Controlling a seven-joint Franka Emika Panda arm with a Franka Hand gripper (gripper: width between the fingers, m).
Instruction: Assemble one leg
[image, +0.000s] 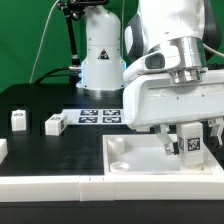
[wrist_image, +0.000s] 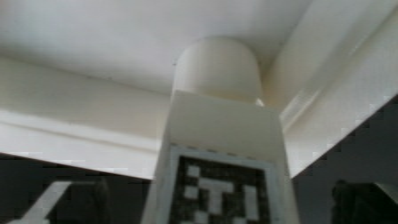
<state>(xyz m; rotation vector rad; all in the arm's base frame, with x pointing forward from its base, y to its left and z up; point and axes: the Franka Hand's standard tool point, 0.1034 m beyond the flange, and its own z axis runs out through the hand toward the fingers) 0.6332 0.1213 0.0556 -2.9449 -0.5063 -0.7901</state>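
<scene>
Exterior view: the claw (image: 188, 140) is open around the leg (image: 191, 147), a small white plastic block with a black-and-white square tag, over the smooth white tray (image: 140, 165) on the black bench (image: 60, 150). The wrist view shows the leg's dome-rounded end before the tray's glossy walls.

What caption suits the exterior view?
Robot gripper open around a tagged leg upright at the white tray.

Three tagged legs are showing: one leg (image: 18, 118), a second leg (image: 54, 124) and a third leg (image: 190, 143). One tray (image: 140, 172) and one marker board (image: 100, 116) are showing too.
</scene>
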